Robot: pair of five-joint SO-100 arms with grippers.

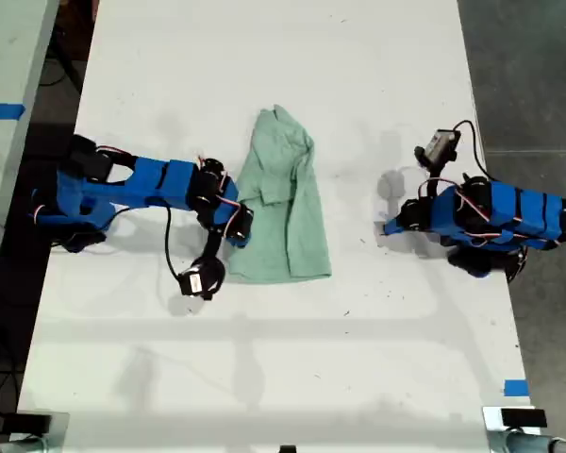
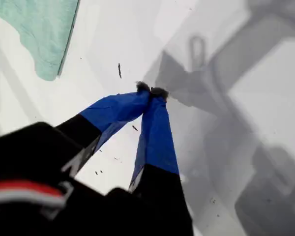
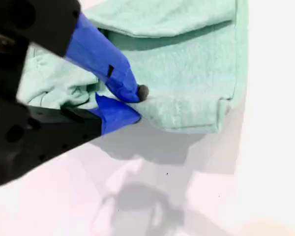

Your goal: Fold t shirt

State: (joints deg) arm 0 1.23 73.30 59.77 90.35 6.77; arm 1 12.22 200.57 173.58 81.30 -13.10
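The t shirt [image 1: 288,203] is a pale mint-green garment lying folded in a long strip in the middle of the white table [image 1: 264,359]. My second gripper [image 1: 240,225] belongs to the arm at the exterior view's left. It is shut on the shirt's side edge, with the fabric [image 3: 187,73] pinched between its blue fingertips [image 3: 123,78]. My second gripper [image 3: 135,104] holds that edge slightly off the table. My first gripper [image 1: 389,227], on the arm at the exterior view's right, is shut with nothing in it [image 2: 152,91]. It hovers apart from the t shirt [image 2: 39,29].
A blue tape mark [image 1: 515,387] sits near the table's lower corner at the exterior view's right. Dark floor [image 1: 538,85] borders the table there. A second pale surface with blue tape [image 1: 0,110] lies at the exterior view's left. Black cables trail from both arms.
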